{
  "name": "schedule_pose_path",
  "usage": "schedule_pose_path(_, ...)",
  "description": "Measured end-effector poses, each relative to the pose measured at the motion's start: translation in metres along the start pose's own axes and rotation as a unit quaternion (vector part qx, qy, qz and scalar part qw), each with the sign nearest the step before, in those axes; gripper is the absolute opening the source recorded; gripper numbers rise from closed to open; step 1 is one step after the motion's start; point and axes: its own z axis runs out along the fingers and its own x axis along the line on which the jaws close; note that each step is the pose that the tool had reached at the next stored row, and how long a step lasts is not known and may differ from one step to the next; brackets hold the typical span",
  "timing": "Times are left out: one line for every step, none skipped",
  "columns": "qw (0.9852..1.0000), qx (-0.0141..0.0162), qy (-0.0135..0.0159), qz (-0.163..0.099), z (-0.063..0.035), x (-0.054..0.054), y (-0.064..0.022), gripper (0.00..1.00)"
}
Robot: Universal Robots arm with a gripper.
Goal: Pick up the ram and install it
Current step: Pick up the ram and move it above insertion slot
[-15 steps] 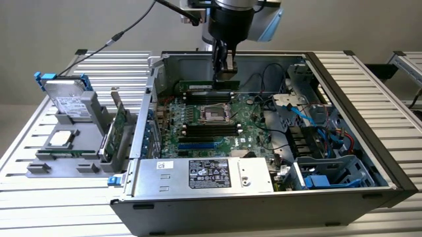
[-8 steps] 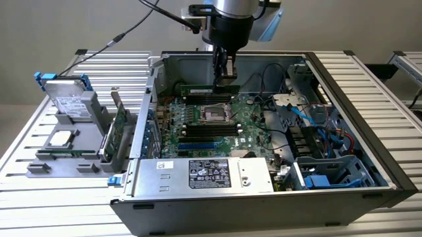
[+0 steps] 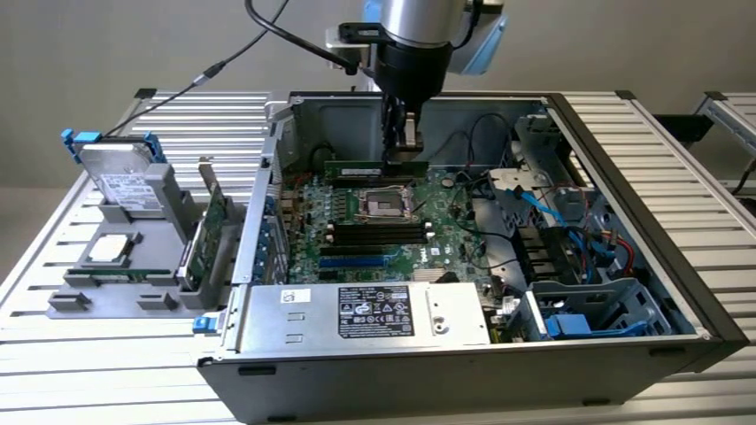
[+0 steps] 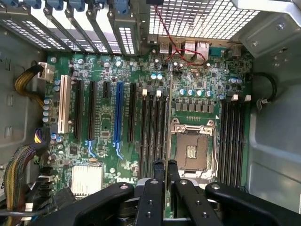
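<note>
Standing parts: hard drive [image 3: 122, 177] and expansion card [image 3: 211, 232], upright by the table [image 3: 71, 354] edge at the exterior view's left.
Gripper [image 3: 405, 146]: inside the case [image 3: 449, 381], clamped on the ram [image 3: 360, 166].
Ram position: level, over the motherboard [image 3: 354, 257] slots at its far edge.

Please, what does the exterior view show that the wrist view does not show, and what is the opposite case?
Exterior view: a silver hard drive with blue clips and a wide green expansion card in a grey holder, and a silver power supply box.
Wrist view: a white card slot, a finned silver heatsink, a yellow cable bundle.
Both: the green motherboard, its metal processor socket, the tool and the narrow ram stick it holds.
</note>
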Motion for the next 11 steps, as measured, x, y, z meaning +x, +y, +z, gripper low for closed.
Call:
schedule_pose_path(1.0000, 0.0000, 0.0003, 0.000, 0.0018, 0.000, -0.0002, 0.14)
schedule_pose_path(1.0000, 0.0000, 0.0005, 0.000, 0.0035, 0.000, -0.0003, 0.14)
schedule_pose_path(1.0000, 0.0000, 0.0008, 0.000, 0.0052, 0.000, -0.0005, 0.14)
schedule_pose_path(1.0000, -0.0001, 0.0012, 0.000, 0.0070, 0.000, -0.0007, 0.14)
schedule_pose_path(1.0000, -0.0001, 0.0016, 0.000, 0.0086, 0.000, -0.0009, 0.14)
schedule_pose_path(1.0000, -0.0001, 0.0021, 0.000, 0.0102, 0.000, -0.0010, 0.14)
schedule_pose_path(1.0000, -0.0002, 0.0035, 0.001, 0.0138, 0.000, -0.0016, 0.14)
schedule_pose_path(1.0000, 0.0000, 0.0052, 0.001, 0.0181, 0.001, -0.0028, 0.14)
schedule_pose_path(1.0000, 0.0002, 0.0057, 0.001, 0.0194, 0.001, -0.0030, 0.14)
schedule_pose_path(1.0000, 0.0006, 0.0063, 0.001, 0.0205, 0.001, -0.0033, 0.14)
schedule_pose_path(1.0000, 0.0021, 0.0086, 0.002, 0.0239, 0.001, -0.0045, 0.14)
